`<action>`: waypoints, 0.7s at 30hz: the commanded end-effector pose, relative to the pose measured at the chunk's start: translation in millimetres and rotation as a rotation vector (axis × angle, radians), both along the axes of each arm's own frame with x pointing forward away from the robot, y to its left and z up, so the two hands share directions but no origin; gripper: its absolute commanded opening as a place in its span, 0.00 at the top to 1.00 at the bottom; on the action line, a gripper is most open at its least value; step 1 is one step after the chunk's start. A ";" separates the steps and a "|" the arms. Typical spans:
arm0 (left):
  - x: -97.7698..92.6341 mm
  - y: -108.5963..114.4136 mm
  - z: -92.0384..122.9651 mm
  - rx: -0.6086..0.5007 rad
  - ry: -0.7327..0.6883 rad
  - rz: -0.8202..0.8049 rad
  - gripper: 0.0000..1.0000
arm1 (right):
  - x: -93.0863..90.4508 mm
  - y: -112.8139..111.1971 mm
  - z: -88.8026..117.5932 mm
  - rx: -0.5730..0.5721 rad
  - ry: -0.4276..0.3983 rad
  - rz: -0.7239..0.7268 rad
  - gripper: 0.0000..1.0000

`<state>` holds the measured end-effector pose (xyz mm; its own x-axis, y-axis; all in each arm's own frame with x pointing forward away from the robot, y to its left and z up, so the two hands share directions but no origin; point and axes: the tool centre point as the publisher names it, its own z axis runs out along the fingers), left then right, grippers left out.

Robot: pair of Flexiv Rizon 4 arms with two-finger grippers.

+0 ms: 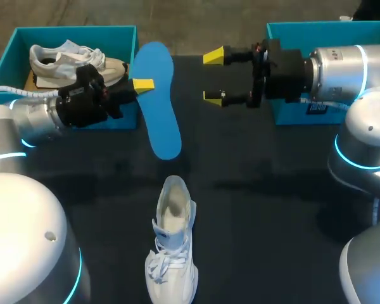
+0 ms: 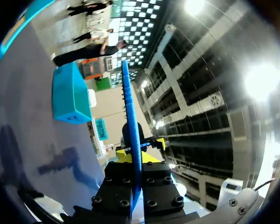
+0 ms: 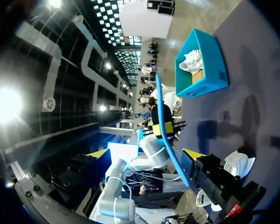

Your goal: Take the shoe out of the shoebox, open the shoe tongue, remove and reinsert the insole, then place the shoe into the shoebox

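Nearest me, the white shoe (image 1: 171,250) lies on the table (image 1: 272,209), toe toward me. It looks soft and light, and I judge it is best taken by the heel collar. Beyond it my left gripper (image 1: 145,85) is clamped on the blue insole (image 1: 159,120), holding it roughly flat above the table — thin, bendy stuff, likely to flop from one rim. Just right of it my right gripper (image 1: 214,76) hangs spread and empty. The shoe's toe cavity is hidden — and my right arm covers most of the far right shoebox (image 1: 329,26).

Toe of white shoe (image 1: 171,253) cut off; right shoebox (image 1: 304,31) mostly behind right arm (image 1: 342,69).
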<state>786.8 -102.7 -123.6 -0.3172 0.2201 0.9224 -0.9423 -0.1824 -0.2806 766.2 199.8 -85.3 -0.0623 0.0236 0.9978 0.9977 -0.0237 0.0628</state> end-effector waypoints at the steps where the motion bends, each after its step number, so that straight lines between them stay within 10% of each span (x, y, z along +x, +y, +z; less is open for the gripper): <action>1: -5.4 5.8 8.0 0.044 -0.424 0.141 1.00 | 0.8 2.4 1.3 -0.005 0.001 -0.001 0.00; 14: 4.3 8.3 19.4 0.234 -1.691 0.442 1.00 | 0.8 2.4 1.3 -0.005 0.001 -0.001 0.00; 21: 20.3 8.5 21.1 0.315 -2.012 0.409 1.00 | 0.8 2.4 1.3 -0.005 0.001 -0.001 0.00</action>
